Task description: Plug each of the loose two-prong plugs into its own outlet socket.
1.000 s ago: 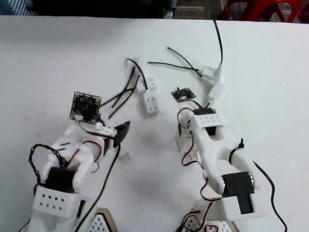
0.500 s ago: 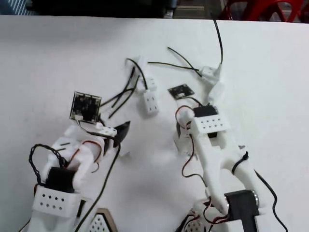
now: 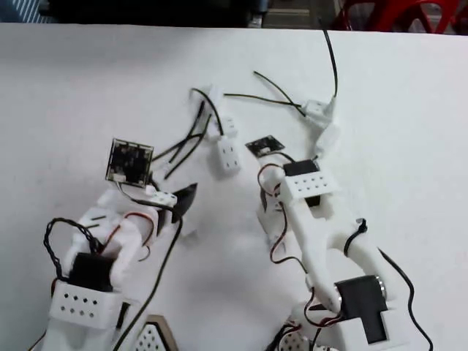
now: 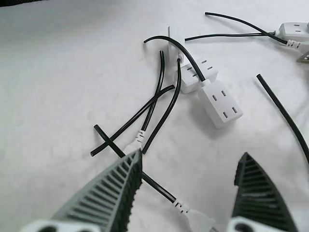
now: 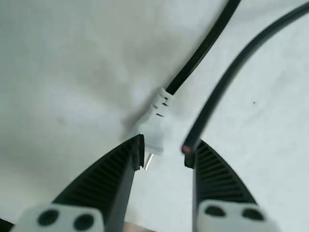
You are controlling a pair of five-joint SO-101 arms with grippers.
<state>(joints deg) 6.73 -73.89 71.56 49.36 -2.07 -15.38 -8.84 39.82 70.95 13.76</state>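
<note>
Right wrist view: right hand (image 5: 164,148) narrowly parted, flanking plug (image 5: 155,131), prongs partly hidden by finger.

On the white table (image 3: 73,73), two white plastic outlet blocks (image 3: 229,155) lie end to end at centre. A third white outlet block (image 3: 318,111) lies at their 2 o'clock, well apart. The left gripper (image 4: 190,162) sits at their 7 o'clock. A white two-prong plug (image 5: 154,131) lies with its tip between the right gripper's (image 5: 164,147) fingertips.

1. The plug (image 5: 153,133) has its prongs partly hidden behind the right gripper (image 5: 165,149).
2. A second plug (image 4: 202,221) is cut off by the left wrist view's edge.
3. An outlet socket (image 4: 295,30) is cut there too.
</note>
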